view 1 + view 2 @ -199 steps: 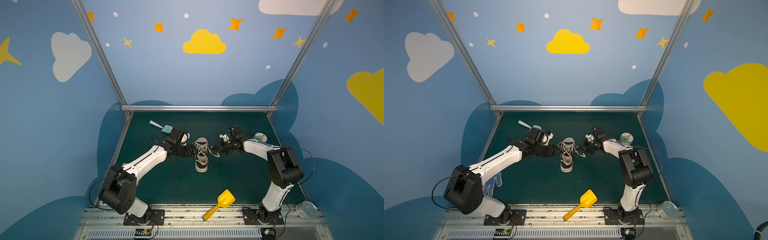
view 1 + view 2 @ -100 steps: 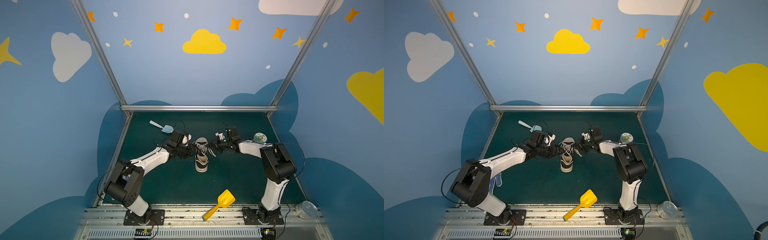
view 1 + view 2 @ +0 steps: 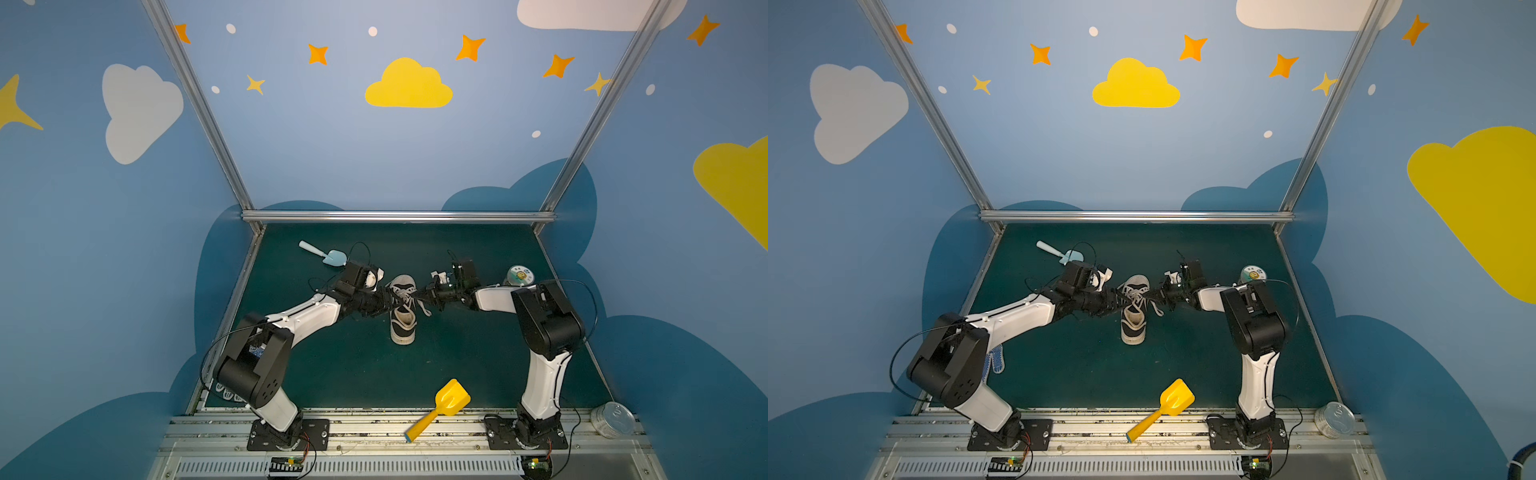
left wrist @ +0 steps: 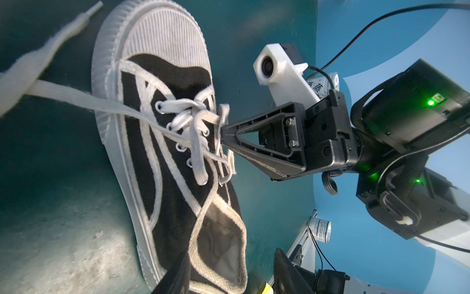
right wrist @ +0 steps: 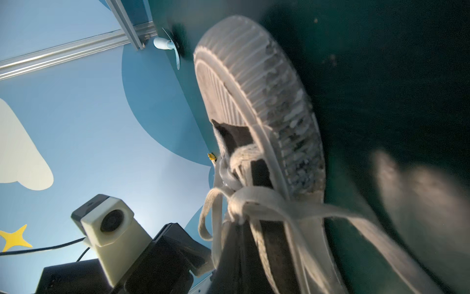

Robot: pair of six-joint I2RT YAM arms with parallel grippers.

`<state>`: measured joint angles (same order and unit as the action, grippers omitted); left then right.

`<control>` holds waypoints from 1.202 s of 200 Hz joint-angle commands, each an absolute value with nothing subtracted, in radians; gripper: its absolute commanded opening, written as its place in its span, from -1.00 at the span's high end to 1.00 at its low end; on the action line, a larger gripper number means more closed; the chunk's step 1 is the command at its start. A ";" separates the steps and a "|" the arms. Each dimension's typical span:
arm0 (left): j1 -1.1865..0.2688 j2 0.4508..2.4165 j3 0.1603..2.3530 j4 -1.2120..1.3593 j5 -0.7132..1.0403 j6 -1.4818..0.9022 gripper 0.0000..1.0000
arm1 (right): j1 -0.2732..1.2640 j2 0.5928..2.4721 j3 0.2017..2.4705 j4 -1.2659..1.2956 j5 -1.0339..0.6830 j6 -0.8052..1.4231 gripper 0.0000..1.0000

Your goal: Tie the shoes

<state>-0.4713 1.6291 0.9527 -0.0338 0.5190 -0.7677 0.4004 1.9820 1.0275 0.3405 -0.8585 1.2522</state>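
The one legible mark sits on the pale label of a can [image 4: 321, 87] seen in the left wrist view, half hidden behind the white wrist camera [image 4: 279, 71]: a dark Chinese character, 蒸, with part of a second character beside it, cut off by the camera housing. In both top views this can [image 3: 520, 274] [image 3: 1253, 273] stands at the right edge of the table [image 3: 374, 374]; its lid bears a round green and yellow label, too small to read. A silver can [image 4: 320, 229] on the front rail carries lines of fine print in the left wrist view, none of them legible, and in the top views [image 3: 613, 419] its markings are only a blur
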 commanded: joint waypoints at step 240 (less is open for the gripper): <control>-0.467 1.686 0.970 0.028 0.551 -0.790 0.10 | 0.422 2.024 0.977 0.625 -1.020 1.419 1.00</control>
